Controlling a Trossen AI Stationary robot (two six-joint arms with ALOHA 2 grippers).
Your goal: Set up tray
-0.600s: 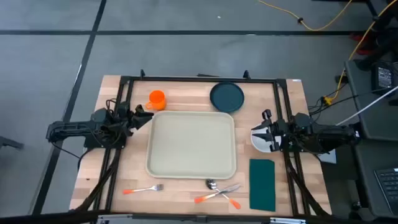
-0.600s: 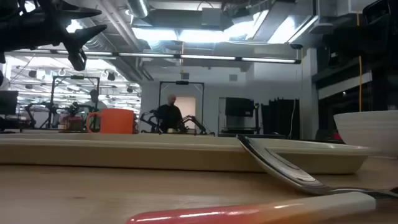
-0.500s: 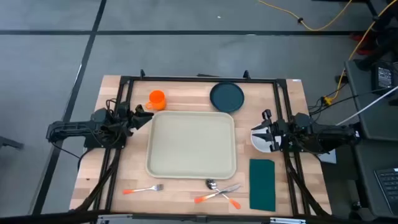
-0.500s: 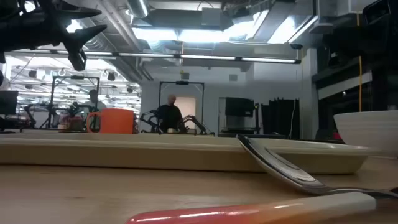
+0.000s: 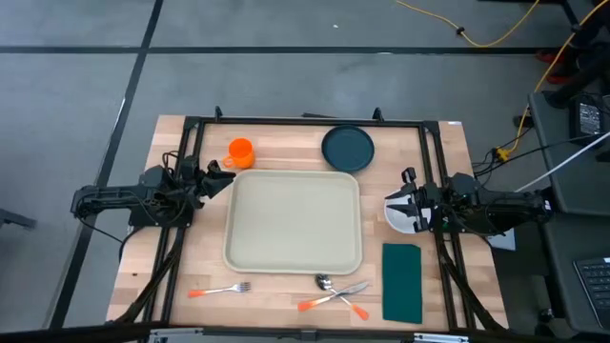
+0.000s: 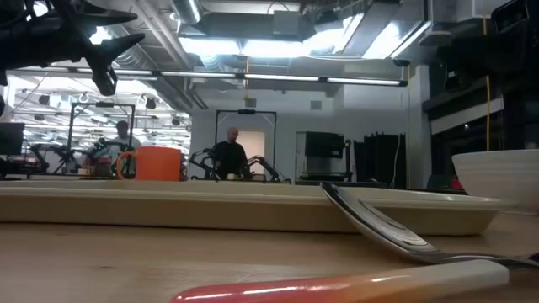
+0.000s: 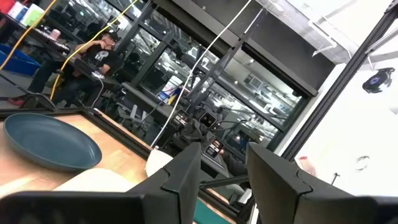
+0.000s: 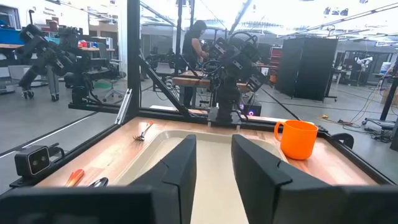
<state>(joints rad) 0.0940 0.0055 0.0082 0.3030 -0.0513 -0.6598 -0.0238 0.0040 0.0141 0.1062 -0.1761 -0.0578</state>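
The pale beige tray [image 5: 294, 221] lies flat in the middle of the table, with its rim [image 6: 210, 204] showing in the low view. My left gripper [image 5: 229, 179] [image 7: 224, 152] hovers open off the tray's far-left corner, near the orange cup [image 5: 240, 152]. It is high above the table in the low view [image 6: 105, 55]. My right gripper [image 5: 400, 213] [image 8: 212, 140] is open at the tray's right side, pointing across it, above a white bowl [image 5: 390, 203]. It does not touch the bowl.
A dark teal plate [image 5: 348, 149] sits beyond the tray's far edge. A dark green napkin [image 5: 402, 282] lies at near right. A fork [image 5: 219, 289], a spoon [image 5: 326, 282] and an orange-handled knife [image 5: 334, 297] lie along the near edge. Black frame bars cross both sides.
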